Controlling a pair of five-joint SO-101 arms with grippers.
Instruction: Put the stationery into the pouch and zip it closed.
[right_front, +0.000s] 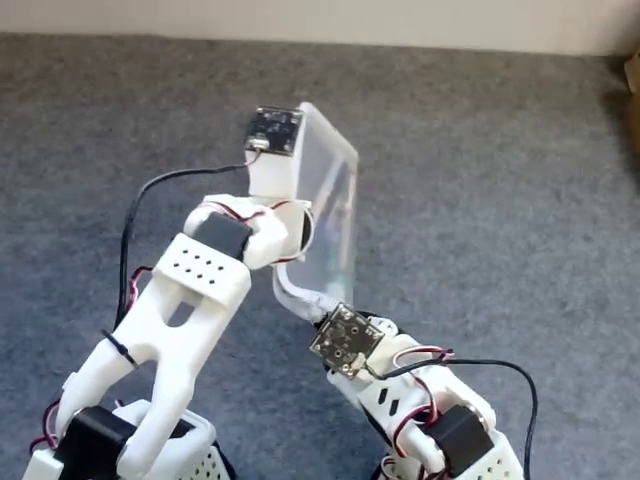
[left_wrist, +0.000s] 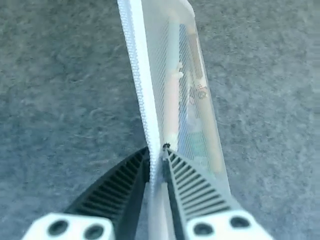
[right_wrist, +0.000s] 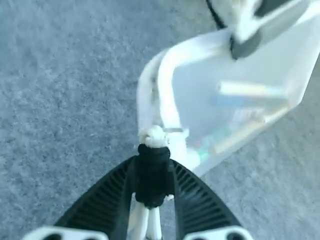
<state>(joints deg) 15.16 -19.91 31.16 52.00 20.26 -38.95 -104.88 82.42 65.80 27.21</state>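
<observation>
A translucent pouch (right_front: 332, 190) hangs above the grey carpet between the two arms. Pens and other stationery (left_wrist: 172, 100) show through its mesh side. My left gripper (left_wrist: 157, 159) is shut on the white zipper edge (left_wrist: 140, 75) of the pouch, which stretches away from it. The right gripper (right_wrist: 152, 172) is shut on the black zipper pull (right_wrist: 151, 162), just behind a small white bead (right_wrist: 152, 136). From there the zipper strip (right_wrist: 160, 85) curves up to the pouch body (right_wrist: 235, 110), where stationery (right_wrist: 250, 90) lies inside. In the high view the right gripper (right_front: 312, 306) is at the strip's low end.
Grey carpet (right_front: 500, 160) covers the whole work area, with open room on all sides of the pouch. The left arm (right_front: 190, 280) rises from the near left, the right arm (right_front: 430, 410) from the near right. A pale wall edge runs along the far side.
</observation>
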